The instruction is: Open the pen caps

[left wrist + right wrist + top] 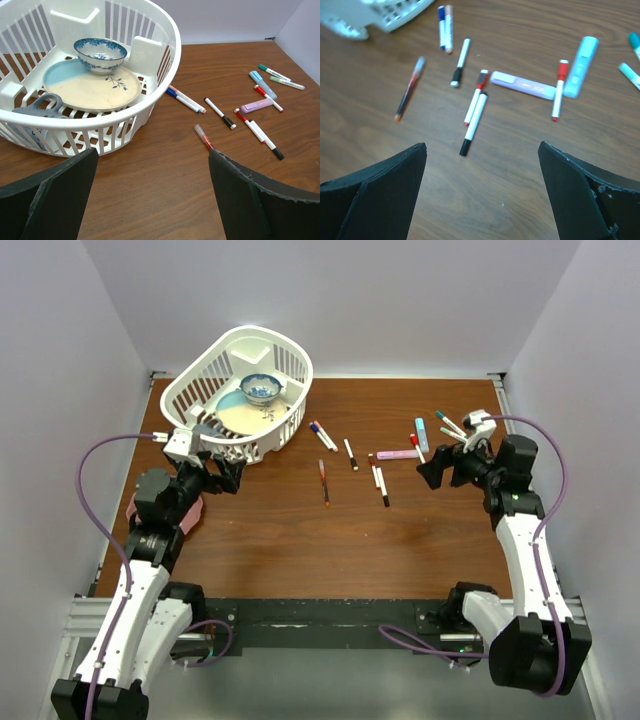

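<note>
- Jaws on both your arms stand spread wide, with nothing between them.
- Your left jaws sit at the left of the table point(270, 540), close to the near wall of the white basket point(100, 126). The left wrist view looks out between them onto the basket and the brown wood to its right.
- That basket holds a blue-patterned bowl point(100, 54) on a cream and pale-blue plate point(90, 90). A grey handled thing point(22, 111) lies at its near-left wall.
- The pens point(352, 454) lie loose on the table, scattered from the middle to the far right. All of them are to the right of your left jaws and well apart from them.
- Closest to the basket, a blue-ended and an orange-ended pen point(185, 99) lie side by side. Next to the right is a white pen with a black end point(220, 113). Nearer to you lies a dark red see-through pen point(324, 482).
- Your right jaws hang at the right of the table, on the near side of the lilac highlighter point(522, 85) and the pale-blue highlighter point(581, 67). Two teal-ended pens point(450, 425) lie on their far side.
- In the right wrist view, a red-capped pen point(475, 100) and a black-capped pen point(474, 122) lie touching each other, ahead of the right jaws and apart from them.
- The pen caps point(240, 115) show as coloured ends seated on the barrels.
</note>
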